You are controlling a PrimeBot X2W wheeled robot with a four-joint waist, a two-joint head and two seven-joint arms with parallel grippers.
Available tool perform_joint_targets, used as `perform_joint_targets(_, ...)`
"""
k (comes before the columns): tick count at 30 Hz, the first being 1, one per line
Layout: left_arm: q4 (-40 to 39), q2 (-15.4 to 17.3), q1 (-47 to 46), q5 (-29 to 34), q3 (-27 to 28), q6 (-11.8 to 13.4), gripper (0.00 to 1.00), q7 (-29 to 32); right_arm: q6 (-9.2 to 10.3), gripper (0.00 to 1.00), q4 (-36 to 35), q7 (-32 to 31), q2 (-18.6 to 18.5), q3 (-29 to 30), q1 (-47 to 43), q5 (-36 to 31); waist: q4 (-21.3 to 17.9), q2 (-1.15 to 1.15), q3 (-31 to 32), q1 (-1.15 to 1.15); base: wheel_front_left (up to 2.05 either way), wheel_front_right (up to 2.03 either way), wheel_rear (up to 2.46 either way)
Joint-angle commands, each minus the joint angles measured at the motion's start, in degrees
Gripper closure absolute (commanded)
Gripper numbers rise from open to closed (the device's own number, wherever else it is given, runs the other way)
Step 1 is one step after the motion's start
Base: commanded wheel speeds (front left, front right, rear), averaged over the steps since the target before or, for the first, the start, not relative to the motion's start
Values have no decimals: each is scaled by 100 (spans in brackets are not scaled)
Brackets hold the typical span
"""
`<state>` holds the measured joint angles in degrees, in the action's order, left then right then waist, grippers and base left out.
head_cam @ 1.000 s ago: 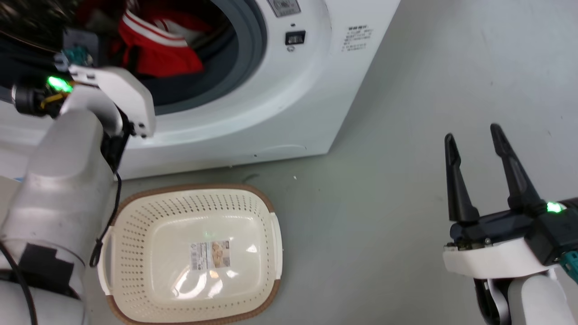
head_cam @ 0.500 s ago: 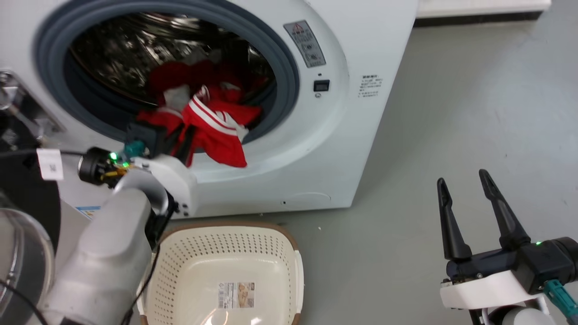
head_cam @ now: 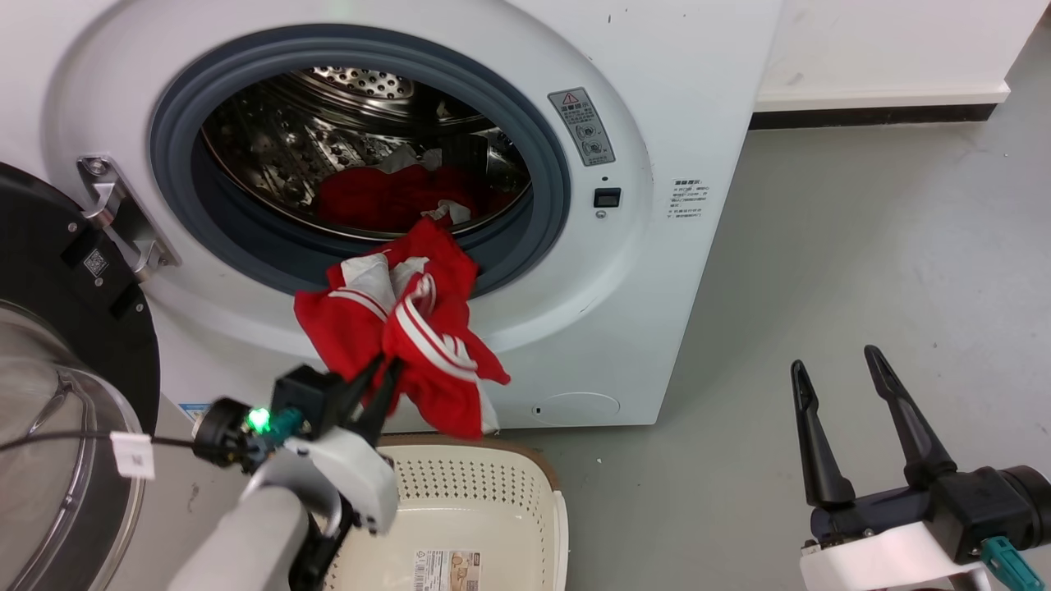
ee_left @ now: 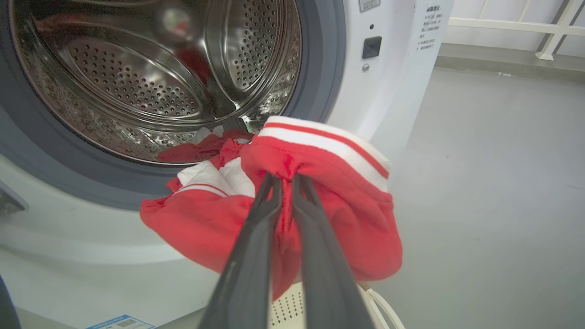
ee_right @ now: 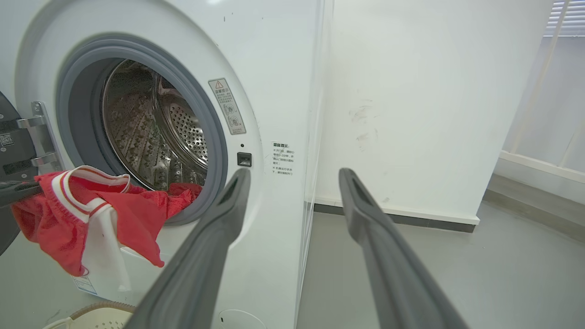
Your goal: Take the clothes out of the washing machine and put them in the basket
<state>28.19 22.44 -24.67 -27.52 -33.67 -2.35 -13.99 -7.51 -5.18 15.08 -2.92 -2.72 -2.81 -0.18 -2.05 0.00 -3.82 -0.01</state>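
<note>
Grey floor (head_cam: 821, 246) by washing machine (head_cam: 657, 123), left tool (head_cam: 391, 363) clamped on clothes (head_cam: 427, 353) above basket (head_cam: 493, 484), lowering and release next; right tool (head_cam: 834, 359) spread, empty.

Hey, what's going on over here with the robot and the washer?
The robot is unloading laundry. Its left claw is shut on a red striped garment, holding it outside the washer opening, roughly above the near-washer edge of the basket on the floor. More red clothes lie inside the drum. The right claw is open and holds nothing, off to the side over the floor. No clothes show in the visible part of the basket.
</note>
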Motion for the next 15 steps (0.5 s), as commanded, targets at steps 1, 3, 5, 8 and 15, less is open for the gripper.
perform_joint_targets(1,-160,1,214,-40,-53,22,100,66,4,0,6,14,7,-12,-90,-32,6,0,17,1,0,0,0)
perform_joint_targets(3,-335,36,391,-60,-108,49,100,131,4,0,17,14,7,-33,-104,-34,-16,0,34,1,0,0,0)
perform_joint_targets(5,-493,30,583,-87,-175,77,100,163,4,0,21,14,7,-13,-102,-15,-43,0,39,1,0,0,0)
perform_joint_targets(8,-641,38,807,-115,-247,86,100,230,4,0,9,14,8,-12,-58,5,-82,0,6,1,0,0,0)
perform_joint_targets(15,-565,-38,1055,-177,-388,105,100,261,4,0,-33,14,8,12,98,6,-217,0,-265,1,0,0,0)
